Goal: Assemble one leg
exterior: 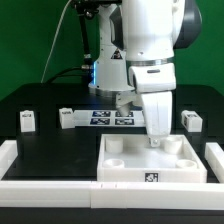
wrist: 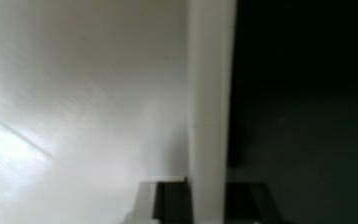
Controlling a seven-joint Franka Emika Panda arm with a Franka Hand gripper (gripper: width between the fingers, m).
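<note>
Three legs show in the exterior view, small white blocks with square markers on the black table: one (exterior: pixel 27 120) at the left, one (exterior: pixel 67 117) beside it, one (exterior: pixel 190 120) at the right. My gripper (exterior: pixel 157 140) is down on the far wall of the large white tray-like panel (exterior: pixel 120 165), well away from all of them. In the wrist view my gripper (wrist: pixel 208 205) has its dark fingers (wrist: pixel 169 205) standing on either side of the panel's thin white wall (wrist: pixel 208 100), close against it. No leg shows in the wrist view.
The marker board (exterior: pixel 110 118) lies behind the panel, partly hidden by the arm. A white raised border (exterior: pixel 60 190) runs along the table's front, with ends rising at the left (exterior: pixel 12 158) and right (exterior: pixel 213 158).
</note>
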